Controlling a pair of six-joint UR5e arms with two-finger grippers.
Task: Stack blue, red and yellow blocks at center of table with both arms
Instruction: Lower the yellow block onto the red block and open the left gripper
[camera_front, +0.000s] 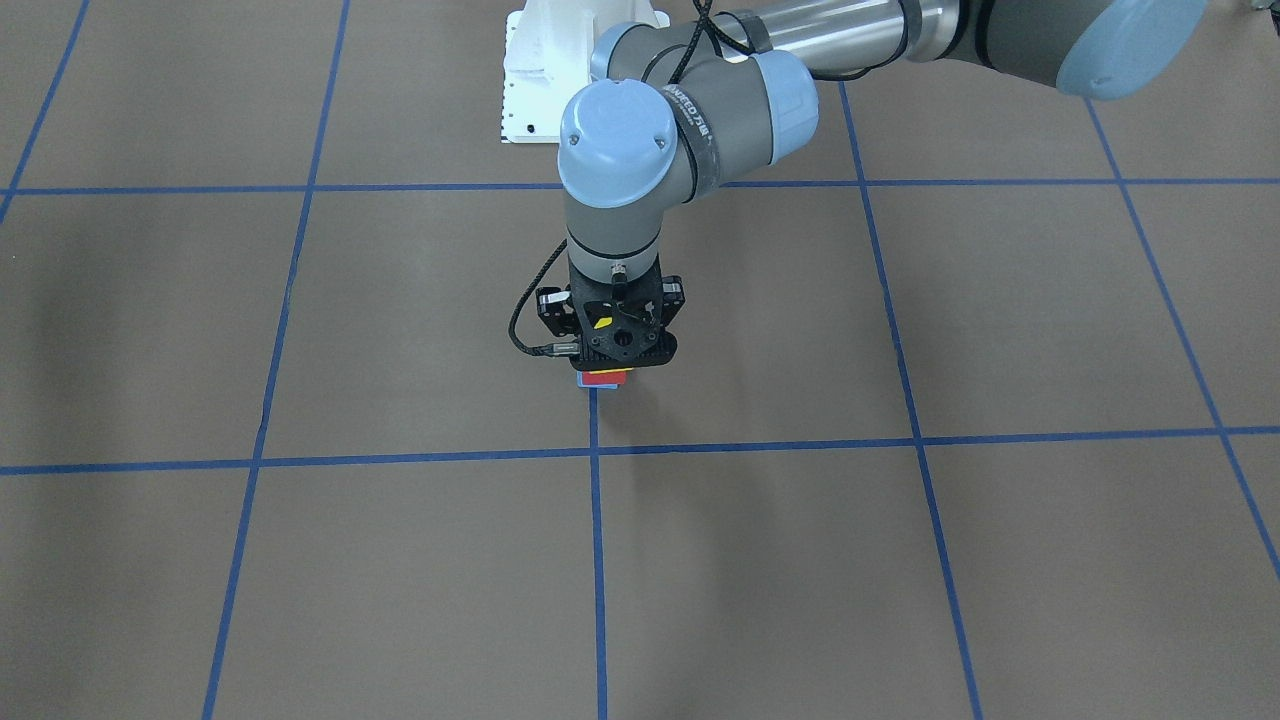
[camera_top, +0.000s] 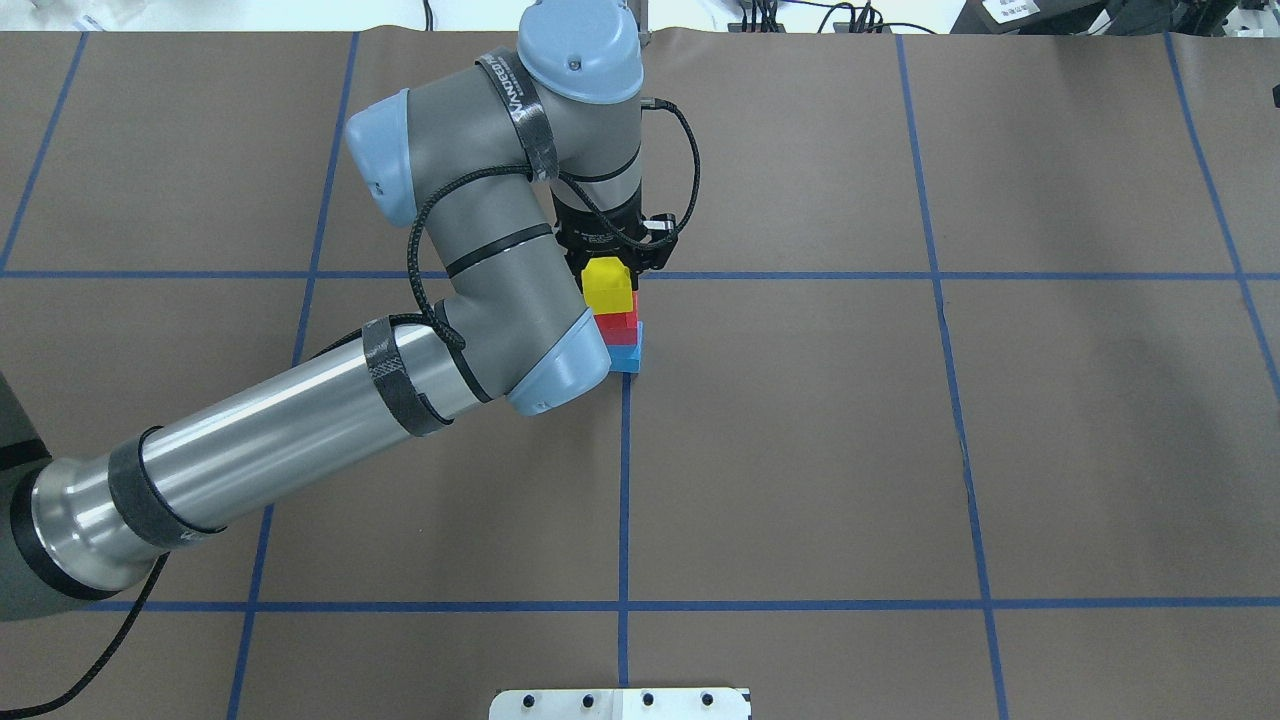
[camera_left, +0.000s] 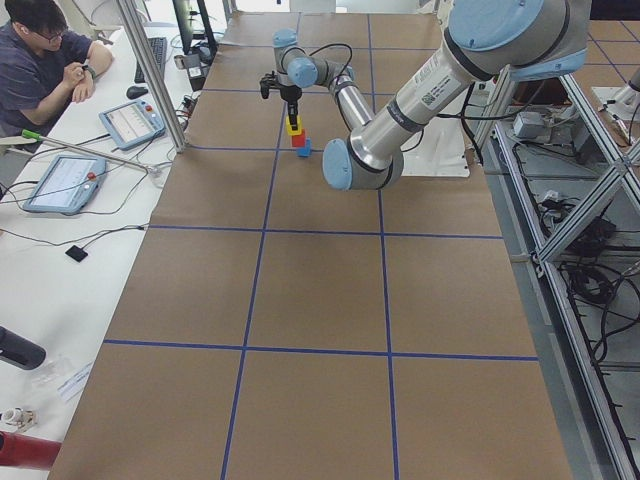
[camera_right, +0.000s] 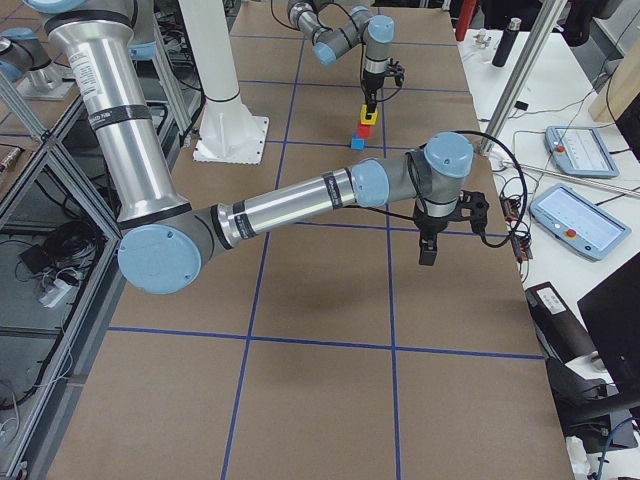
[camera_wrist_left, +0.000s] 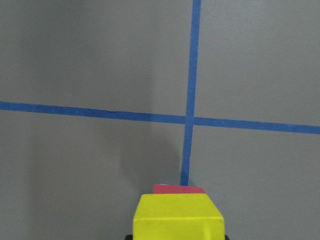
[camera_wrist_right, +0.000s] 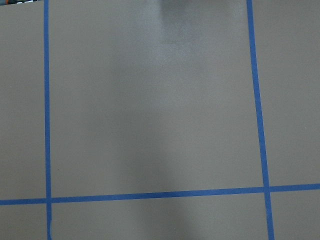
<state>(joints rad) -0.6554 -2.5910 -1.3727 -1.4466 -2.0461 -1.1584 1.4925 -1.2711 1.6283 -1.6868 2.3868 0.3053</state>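
Note:
A yellow block (camera_top: 607, 284) sits on a red block (camera_top: 618, 328), which sits on a blue block (camera_top: 628, 358), next to a tape crossing at the table's middle. My left gripper (camera_top: 610, 262) stands straight down over the stack, shut on the yellow block. In the left wrist view the yellow block (camera_wrist_left: 177, 217) fills the bottom centre with the red block's edge (camera_wrist_left: 178, 189) just beyond it. The front view shows the red block (camera_front: 605, 377) and an edge of the blue block under the gripper (camera_front: 620, 350). My right gripper (camera_right: 427, 255) hangs over bare table, seen only from the side; I cannot tell its state.
Blue tape lines (camera_top: 625, 480) divide the brown table into squares. The white base plate (camera_top: 620, 703) lies at the robot's edge. An operator (camera_left: 40, 50) sits at a side bench with tablets (camera_left: 65, 180). The left arm's elbow (camera_top: 540, 340) hangs well away from the stack.

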